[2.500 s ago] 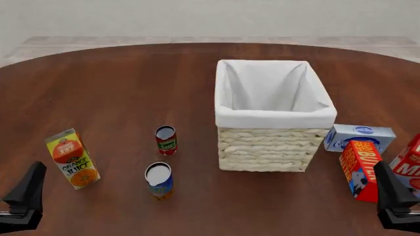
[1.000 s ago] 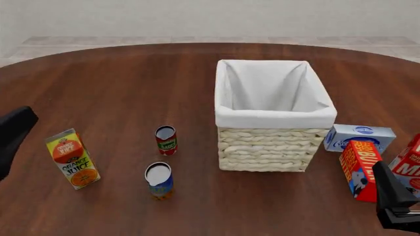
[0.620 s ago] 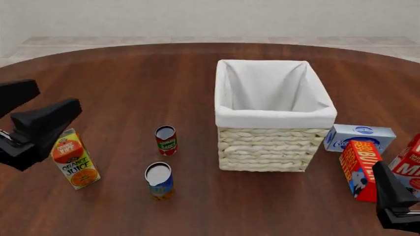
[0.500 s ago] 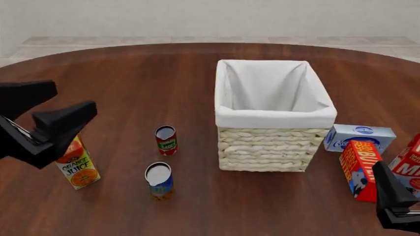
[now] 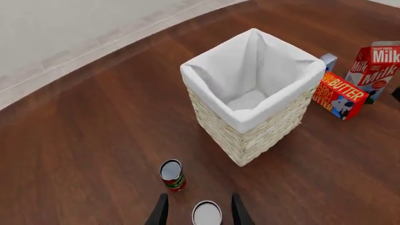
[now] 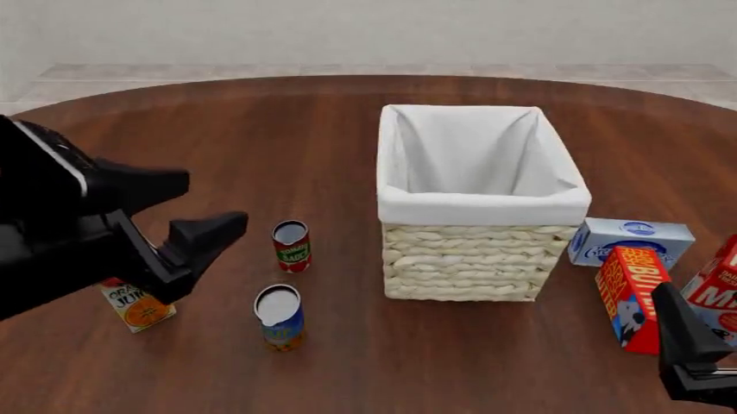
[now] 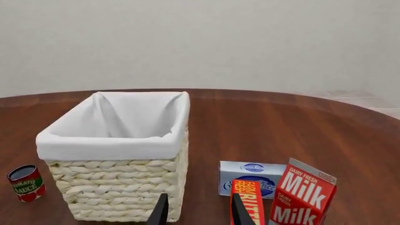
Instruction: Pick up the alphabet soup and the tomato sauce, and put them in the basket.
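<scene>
- The alphabet soup, a small can with a blue and orange label and a silvery-white top (image 6: 279, 316), stands upright on the dark wooden tabletop (image 6: 230, 147), near the front and apart from the large pale woven wicker basket with its white cloth lining (image 6: 479, 207).
- The tomato sauce, a smaller red-labelled can with a green band (image 6: 292, 246), stands just behind the soup, also outside the basket.
- The left gripper (image 6: 207, 211) hangs above the tabletop beside both cans, its fingers spread wide and holding nothing; in the left wrist view the soup can (image 5: 207, 213) sits framed between the fingertips.
- Likely step in hand: the approach to the soup. Doing it well would mean descending straight, keeping the can centred between the fingers, and clearing the neighbouring sauce can and the orange juice carton (image 6: 136, 304).
- The right gripper (image 7: 197, 207) waits low at the near right by the red butter box (image 6: 629, 296); its fingers stand apart and empty.
- Half a second ago the left arm was further left, over the juice carton; it has since swung toward the cans. Nothing else has shifted.
</scene>
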Robot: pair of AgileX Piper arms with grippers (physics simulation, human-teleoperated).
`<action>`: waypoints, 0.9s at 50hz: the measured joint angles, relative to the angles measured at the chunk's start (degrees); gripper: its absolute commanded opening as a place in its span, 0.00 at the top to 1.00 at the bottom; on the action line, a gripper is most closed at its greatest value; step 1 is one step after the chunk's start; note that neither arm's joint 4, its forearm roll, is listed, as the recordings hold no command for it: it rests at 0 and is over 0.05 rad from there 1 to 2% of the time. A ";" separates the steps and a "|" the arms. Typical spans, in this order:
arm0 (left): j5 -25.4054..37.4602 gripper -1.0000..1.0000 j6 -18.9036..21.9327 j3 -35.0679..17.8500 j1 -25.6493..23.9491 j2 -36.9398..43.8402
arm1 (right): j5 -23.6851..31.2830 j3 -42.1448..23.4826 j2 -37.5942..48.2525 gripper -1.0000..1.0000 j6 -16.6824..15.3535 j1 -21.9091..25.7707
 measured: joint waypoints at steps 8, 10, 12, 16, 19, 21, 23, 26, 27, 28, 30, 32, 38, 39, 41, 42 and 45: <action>-2.19 0.00 0.14 1.62 -0.47 2.70 | -0.10 0.01 0.20 0.00 0.03 0.05; -2.77 0.00 0.17 2.11 -0.53 3.31 | -0.13 0.01 0.25 0.00 0.04 0.06; -3.31 0.00 0.19 2.61 -0.56 3.86 | -0.16 0.01 0.30 0.00 0.05 0.07; -4.20 0.00 0.22 3.52 -0.55 4.75 | -0.20 0.01 0.38 0.00 0.07 0.09; -4.79 0.00 0.21 4.18 -0.59 5.28 | -0.22 0.01 0.41 0.00 0.07 0.12; -5.16 0.00 0.20 4.60 -0.61 5.58 | -0.23 0.01 0.43 0.00 0.05 0.13; -5.52 0.00 0.22 5.01 -0.61 5.84 | -0.24 0.01 0.46 0.00 0.04 0.13; -6.03 0.00 0.23 5.60 -0.60 6.19 | -0.25 0.01 0.48 0.00 0.03 0.13; -6.20 0.00 0.23 5.79 -0.60 6.30 | -0.26 0.01 0.49 0.00 0.03 0.14; -6.36 0.00 0.22 5.97 -0.60 6.42 | -0.26 0.01 0.50 0.00 0.03 0.14; -6.68 0.00 0.21 6.34 -0.60 6.63 | -0.27 0.01 0.51 0.00 0.03 0.15; -7.01 0.00 0.18 6.72 -0.59 6.83 | -0.28 0.01 0.52 0.00 0.03 0.15; -8.07 0.00 -0.03 7.76 -0.65 7.51 | -0.29 0.01 0.55 0.00 0.03 0.17; -8.27 0.00 -0.07 7.93 -0.66 7.65 | -0.29 0.01 0.56 0.00 0.04 0.17; -8.68 0.00 -0.16 8.26 -0.67 7.93 | -0.30 0.01 0.56 0.00 0.04 0.17; -8.86 0.00 -0.21 8.41 -0.68 8.05 | -0.29 0.01 0.56 0.00 0.04 0.17; -9.44 0.00 -0.32 8.90 -0.64 8.36 | -0.30 0.01 0.56 0.00 0.05 0.18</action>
